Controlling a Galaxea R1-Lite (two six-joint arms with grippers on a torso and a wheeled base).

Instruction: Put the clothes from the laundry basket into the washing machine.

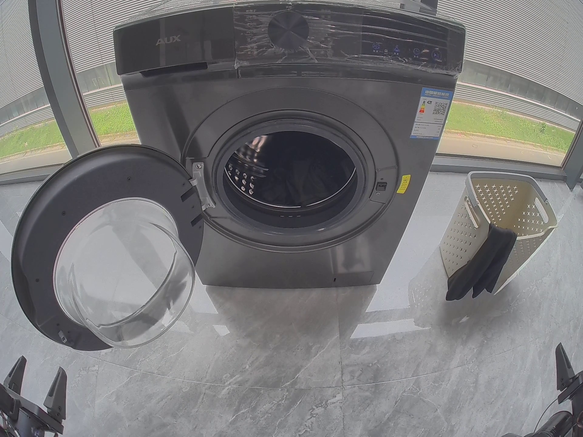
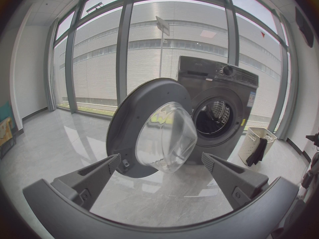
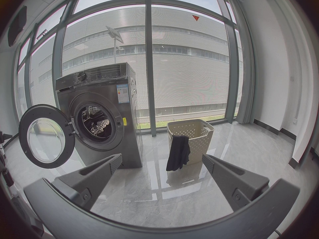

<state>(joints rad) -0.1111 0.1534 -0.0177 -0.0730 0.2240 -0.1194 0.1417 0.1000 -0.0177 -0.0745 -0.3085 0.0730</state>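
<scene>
- Left gripper [image 2: 161,160]: raised well above the floor at the near left, in front of the open door. Jaws stand wide apart with nothing between them.
- Door [image 1: 79,213]: swung fully open to the left on its hinge, inner side facing out, with the clear glass bowl [image 1: 124,271] bulging toward the robot.
- Washing machine [image 1: 340,101]: a dark grey front-loader standing on the floor against the window wall. The control panel along its top is covered in clear film.
- Drum opening [image 1: 290,174]: round, unobstructed and dark inside. Perforated metal shows at its left wall. Whether anything lies in the drum cannot be told.
- Laundry basket [image 1: 460,238]: white, perforated, on the floor near the machine's right side and apart from it.
- Black garment [image 1: 483,265]: draped over the basket's near rim and hanging down its outer wall. The lower end reaches close to the floor. The rest of the basket's inside shows bare perforated walls.
- Right gripper [image 3: 161,160]: raised well above the floor at the near right, well apart from the basket and garment. Jaws are spread wide and hold nothing.
</scene>
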